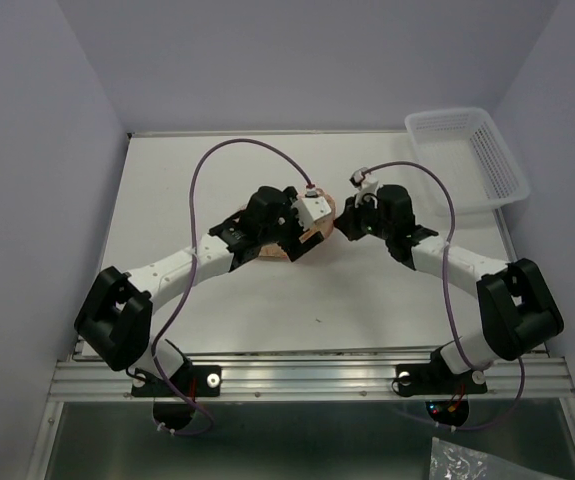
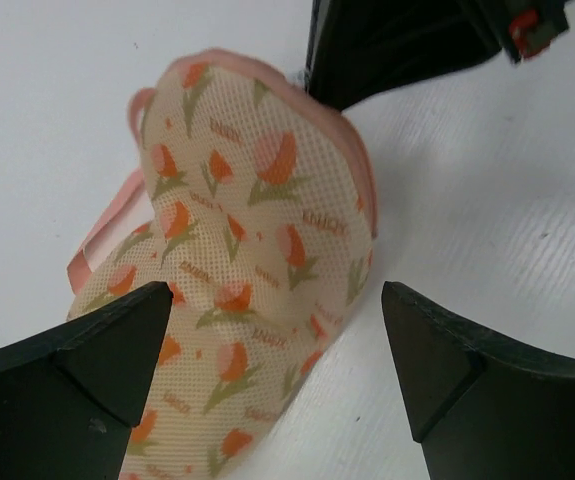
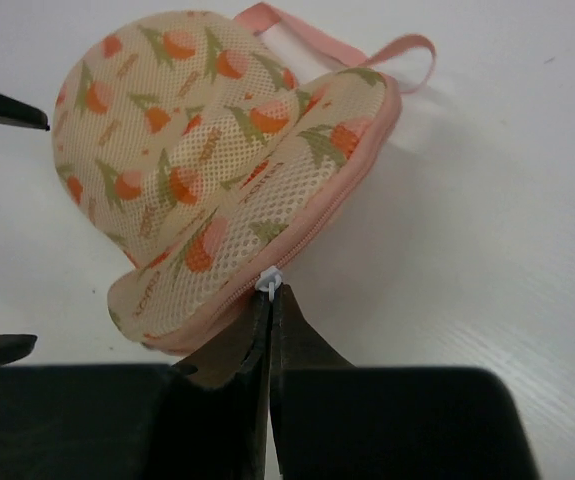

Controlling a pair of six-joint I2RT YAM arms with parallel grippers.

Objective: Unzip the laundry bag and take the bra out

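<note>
The left gripper (image 2: 275, 292) hangs over the counter (image 1: 167, 190) with its fingers spread wide, one on each side of the laundry bag (image 2: 257, 230) and not closed on it. This looks like a stance for bracing the pouch while the zip is drawn.

The laundry bag lies at the middle of the counter, between the two arms. It is a domed, two-lobed pouch of pale mesh printed with orange tulips, edged in pink trim, with a pink ribbon loop (image 3: 342, 40) at one end. Its zip appears shut along the seam that shows, and the bra is not visible.

The right gripper (image 3: 270, 300) has its fingers pinched tight on the small white zip pull (image 3: 269, 279), probably ready to draw it. A white basket (image 1: 467, 150) sits well apart at the far right corner.
</note>
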